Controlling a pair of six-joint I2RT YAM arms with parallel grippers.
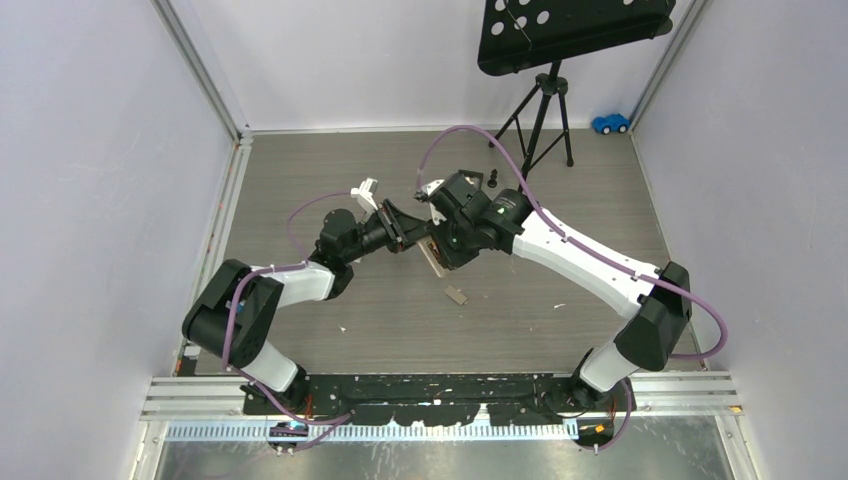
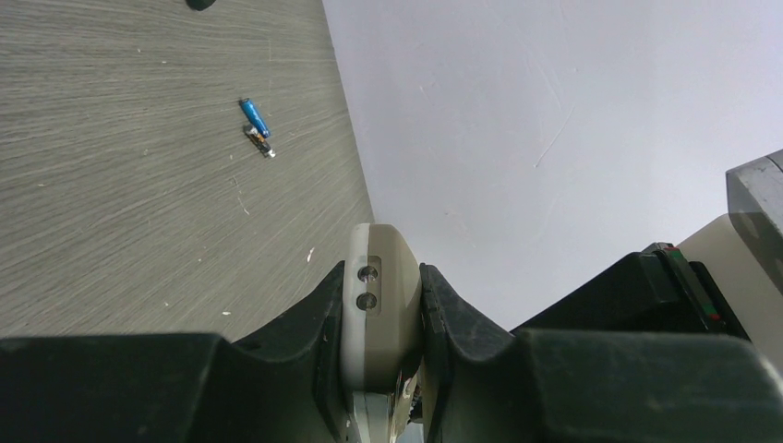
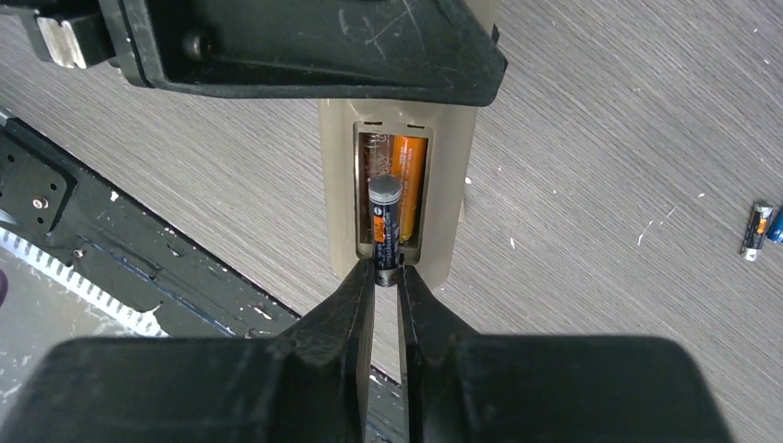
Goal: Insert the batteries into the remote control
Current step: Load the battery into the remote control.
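The beige remote control (image 3: 337, 185) is held off the table with its open battery bay facing the right wrist camera. My left gripper (image 2: 380, 305) is shut on its far end. An orange battery (image 3: 411, 175) lies in the bay's right slot. A dark battery with an orange band (image 3: 384, 221) is held tilted in front of the bay. My right gripper (image 3: 387, 272) pinches its near end between the fingertips. In the top view both grippers meet over the table's middle at the remote control (image 1: 437, 255).
Two loose batteries (image 2: 254, 117) lie on the wood-grain table near the back, one blue; both show at the right edge of the right wrist view. A small flat cover (image 1: 457, 295) lies in front of the arms. A tripod stand (image 1: 540, 110) and a blue toy car (image 1: 610, 123) are at the back right.
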